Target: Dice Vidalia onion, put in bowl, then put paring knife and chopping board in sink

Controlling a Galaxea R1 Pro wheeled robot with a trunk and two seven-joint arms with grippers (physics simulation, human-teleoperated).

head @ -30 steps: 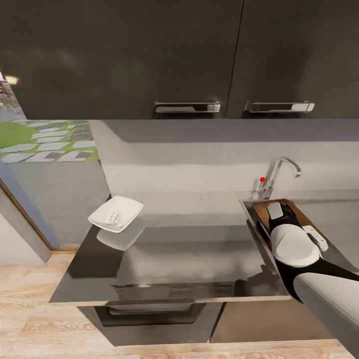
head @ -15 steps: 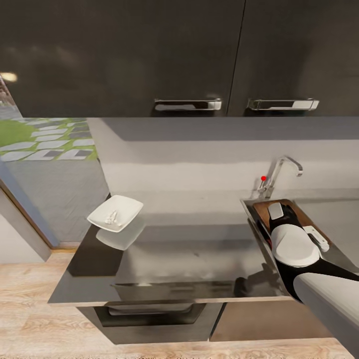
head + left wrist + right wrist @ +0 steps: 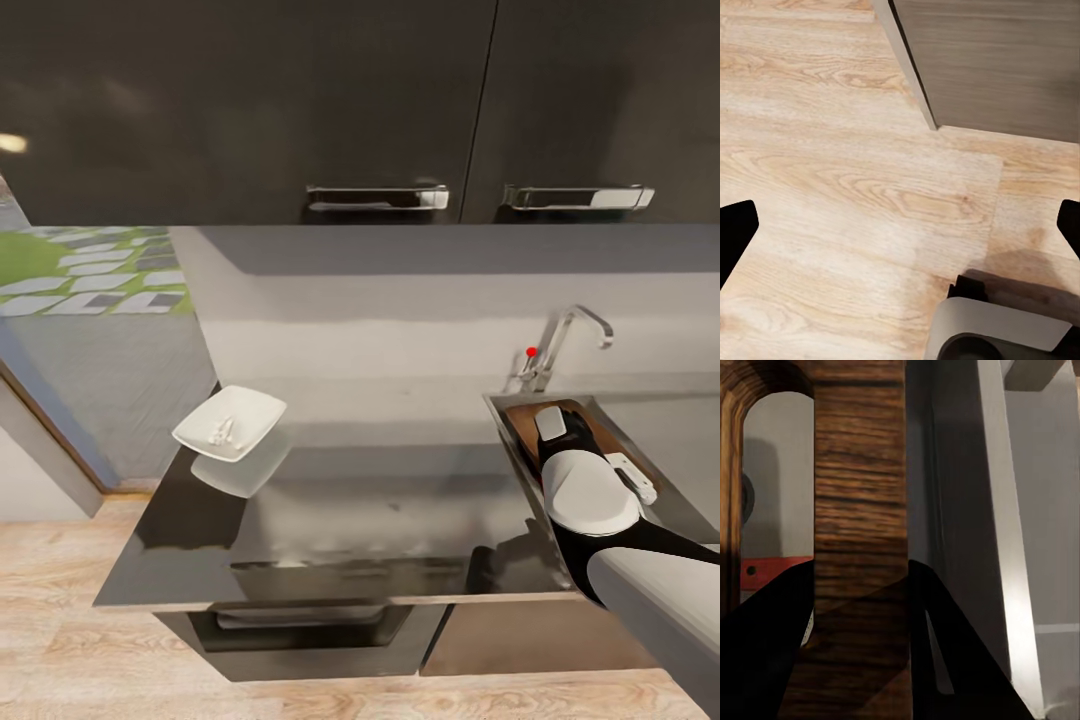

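Left gripper point(image 3: 900, 225) hangs over the wood floor point(image 3: 832, 187), fingers spread wide with nothing between them. Right arm point(image 3: 640, 570) reaches from the countertop's point(image 3: 380, 510) near right corner into the sink point(image 3: 505, 425), where the right gripper point(image 3: 862, 607) is clamped on the board point(image 3: 859, 510), the handle hole beside the fingers and the red knife point(image 3: 772, 570) handle on the basin floor behind it. Bowl point(image 3: 230, 425) sits at the countertop's far left corner; faucet point(image 3: 565, 345) rises behind the sink.
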